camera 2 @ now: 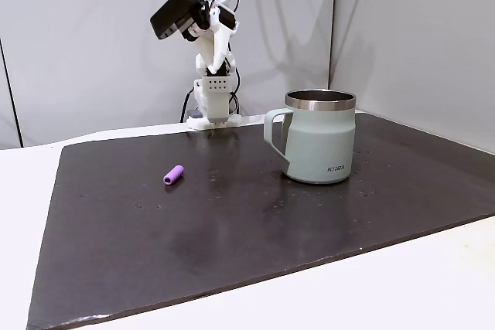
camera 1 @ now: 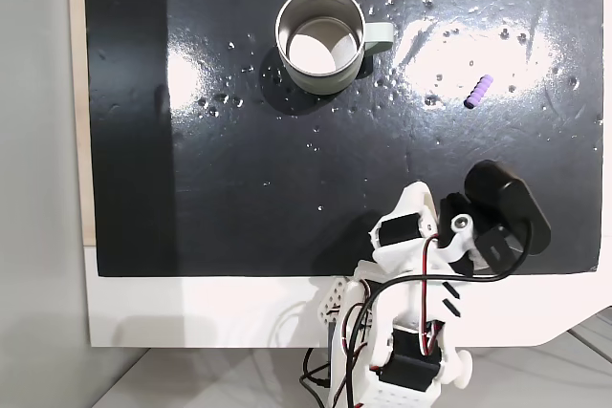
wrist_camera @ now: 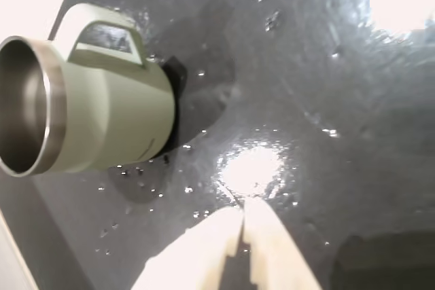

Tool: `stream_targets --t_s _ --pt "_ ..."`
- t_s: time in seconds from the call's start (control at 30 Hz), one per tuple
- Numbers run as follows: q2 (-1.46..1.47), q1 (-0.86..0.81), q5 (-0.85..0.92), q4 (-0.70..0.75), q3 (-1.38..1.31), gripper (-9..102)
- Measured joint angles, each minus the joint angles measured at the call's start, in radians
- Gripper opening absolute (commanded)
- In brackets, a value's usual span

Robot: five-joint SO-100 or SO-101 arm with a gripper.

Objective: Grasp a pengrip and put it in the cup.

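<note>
Overhead, pengrip visible; wrist shows cup.

A glossy black mat throws back glare and is speckled with small bright flecks. The cup wears a matt grey-green coat, with a bare brushed-metal rim and lining. The ribbed purple pengrip looks rubbery. The arm is smooth white plastic.

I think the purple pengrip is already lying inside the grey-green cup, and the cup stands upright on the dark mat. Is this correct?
Not quite. The pengrip is not inside the cup; it lies on the dark mat, apart from the cup, on its handle side. The fixed view from above shows this, and the cup's interior looks empty there. The cup does stand upright on the mat.
</note>
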State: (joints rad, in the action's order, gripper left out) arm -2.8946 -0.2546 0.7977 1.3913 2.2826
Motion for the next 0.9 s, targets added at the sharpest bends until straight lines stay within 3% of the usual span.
stream_targets --t_s 0.3,0.9 --pt "0.233 -0.044 0.166 0.109 -0.215 5" --pt "1.015 -0.249 0.353 0.156 -0.781 19"
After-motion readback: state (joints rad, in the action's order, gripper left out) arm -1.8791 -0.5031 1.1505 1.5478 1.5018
